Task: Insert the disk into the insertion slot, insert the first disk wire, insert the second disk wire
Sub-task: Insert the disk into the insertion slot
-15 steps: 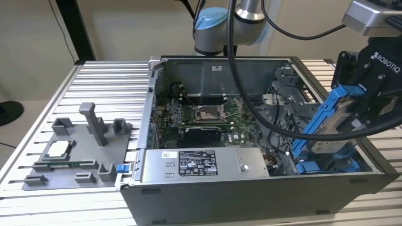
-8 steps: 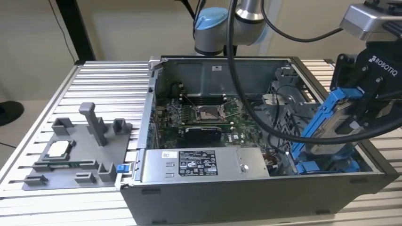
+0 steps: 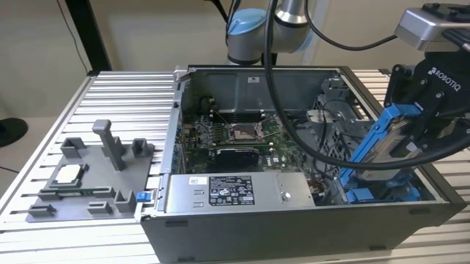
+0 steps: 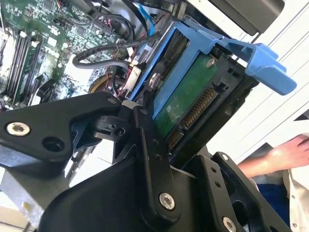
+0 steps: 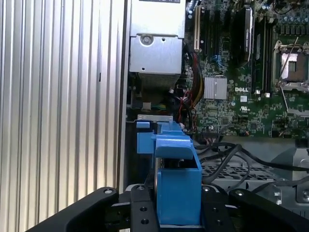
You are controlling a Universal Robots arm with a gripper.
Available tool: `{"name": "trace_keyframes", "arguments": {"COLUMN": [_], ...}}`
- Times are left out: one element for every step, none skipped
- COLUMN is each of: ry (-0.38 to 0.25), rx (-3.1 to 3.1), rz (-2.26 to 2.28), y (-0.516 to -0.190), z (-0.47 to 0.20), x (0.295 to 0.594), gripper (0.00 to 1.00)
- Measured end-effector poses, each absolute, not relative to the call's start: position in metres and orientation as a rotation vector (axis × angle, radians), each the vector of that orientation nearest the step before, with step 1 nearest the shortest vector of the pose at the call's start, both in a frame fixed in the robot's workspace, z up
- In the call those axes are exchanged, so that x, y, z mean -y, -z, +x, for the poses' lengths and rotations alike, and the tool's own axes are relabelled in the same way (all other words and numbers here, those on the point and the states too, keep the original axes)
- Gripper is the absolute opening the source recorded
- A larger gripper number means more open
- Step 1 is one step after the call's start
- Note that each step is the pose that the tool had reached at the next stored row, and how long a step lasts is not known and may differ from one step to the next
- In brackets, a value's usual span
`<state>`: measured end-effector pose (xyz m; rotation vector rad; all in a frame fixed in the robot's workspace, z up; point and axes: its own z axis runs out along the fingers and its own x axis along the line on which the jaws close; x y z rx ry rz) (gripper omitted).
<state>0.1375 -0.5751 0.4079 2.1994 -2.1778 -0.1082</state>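
My black gripper [image 3: 426, 140] is clamped with 2 fingers on the silver hard drive in its blue plastic carrier [image 3: 386, 146]. I hold it tilted, low end near the grey metal drive bay with blue fittings [image 3: 382, 195] inside the open grey computer case [image 3: 294, 231]. The case sits on a ribbed aluminium table [image 3: 125, 93], and a person's hand [image 4: 285, 154] appears in the second wrist view.

Disk [image 3: 391, 151]: silver body, bright blue carrier frame; underside PCB green w/ gold contacts in the second wrist view. End effector [image 5: 175, 211] matte black. Motherboard [image 3: 235, 140] green w/ black slots. PSU box [image 3: 239, 190] grey, white label w/ black print. PC case [image 3: 294, 231] dark grey. Tabletop [image 3: 125, 93] silver, ribbed in parallel lines. Fixture plate [image 3: 81, 181] mid-grey. Arm joint cap [image 3: 246, 25] light blue. Cable [image 3: 270, 49] black.
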Motion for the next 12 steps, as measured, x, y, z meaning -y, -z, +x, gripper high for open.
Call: {"name": "trace_keyframes", "arguments": {"ry": [0.109,0.109,0.109,0.109,0.109,0.109,0.109,0.109,0.109,0.109,0.110,0.110], "rx": [2.178,2.178,2.178,2.178,2.178,2.178,2.178,2.178,2.178,2.178,2.178,2.179], "rz": [2.200,2.200,2.200,2.199,2.200,2.200,2.200,2.200,2.200,2.200,2.200,2.200], "y": [-0.4075,-0.4070,-0.4065,-0.4062,-0.4057,-0.4054,-0.4051,-0.4049,-0.4047,-0.4047,-0.4046,-0.4045], "z": [0.1376,0.1380,0.1386,0.1395,0.1407,0.1414,0.1419,0.1424,0.1433,0.1447,0.1460,0.1472], "x": [0.5749,0.5749,0.5750,0.5750,0.5750,0.5750,0.5750,0.5750,0.5750,0.5750,0.5750,0.5750], "gripper": [0.00,0.00,0.00,0.00,0.00,0.00,0.00,0.00,0.00,0.00,0.00,0.00]}}
